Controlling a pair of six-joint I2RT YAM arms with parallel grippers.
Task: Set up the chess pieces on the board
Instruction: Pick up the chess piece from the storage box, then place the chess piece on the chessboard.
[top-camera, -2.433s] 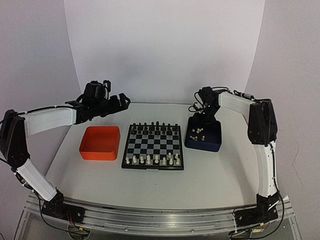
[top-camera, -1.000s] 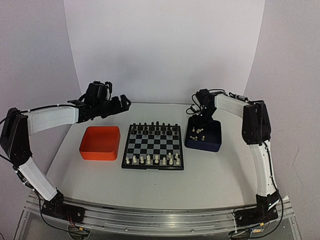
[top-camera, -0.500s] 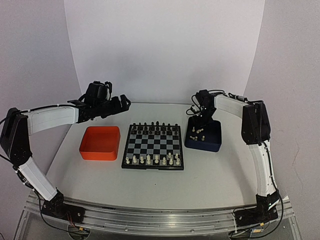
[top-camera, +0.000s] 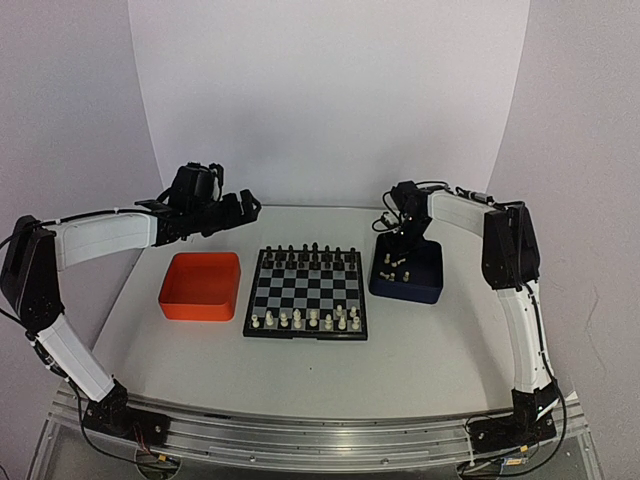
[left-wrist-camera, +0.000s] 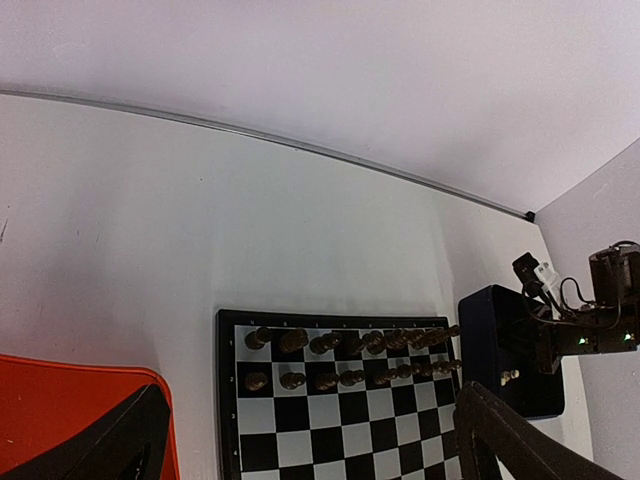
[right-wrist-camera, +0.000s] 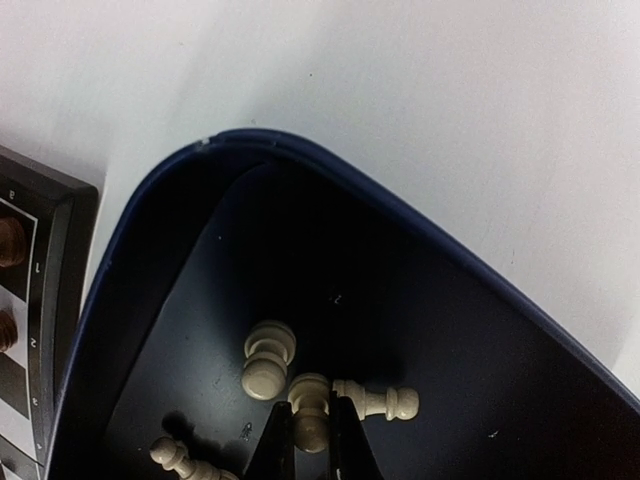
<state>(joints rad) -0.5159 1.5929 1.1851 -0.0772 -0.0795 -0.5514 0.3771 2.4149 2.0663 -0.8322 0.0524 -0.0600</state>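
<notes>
- Right hand (right-wrist-camera: 310, 445) is clenched on one cream-white chess piece (right-wrist-camera: 310, 418) inside the dark blue plastic tray (right-wrist-camera: 140, 300), just right of the board. Left hand (top-camera: 238, 206) hangs released and wide apart, beyond the orange plastic tray (top-camera: 198, 312).
- One white bench (top-camera: 420, 350) carries two trays and one black-and-grey checked chessboard (top-camera: 305, 290).
- Black pieces (top-camera: 310, 252) fill its two far rows. The cream ones along its near edge (top-camera: 300, 320) are too small to count surely.
- Wrist view shows four cream pieces in the blue tray: the gripped one and three loose (right-wrist-camera: 267, 362).
- Best lift straight up: a lying piece sits just beside the grip and could be dragged along.
</notes>
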